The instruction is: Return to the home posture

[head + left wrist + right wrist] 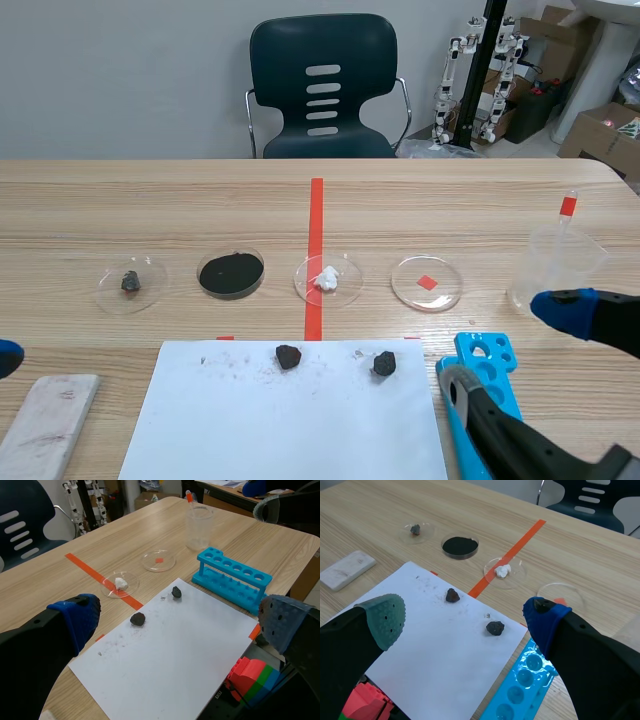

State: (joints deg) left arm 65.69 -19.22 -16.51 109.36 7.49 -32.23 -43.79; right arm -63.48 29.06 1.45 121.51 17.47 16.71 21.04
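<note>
My left gripper (180,622) is open and holds nothing; it hangs low over the near left of the table, and only one blue fingertip (5,357) shows in the scene view. Open and also holding nothing, my right gripper (465,617) hangs above the blue test tube rack (480,385) at the near right. Between the arms lies a white paper sheet (285,420) with two dark rocks (288,356) (384,363) on its far edge.
Beyond the sheet stand several petri dishes: a small rock (130,281), black powder (231,273), a white lump (327,279), a red chip (427,283). A clear beaker (555,265) with a pipette is at right, a white block (50,425) at near left.
</note>
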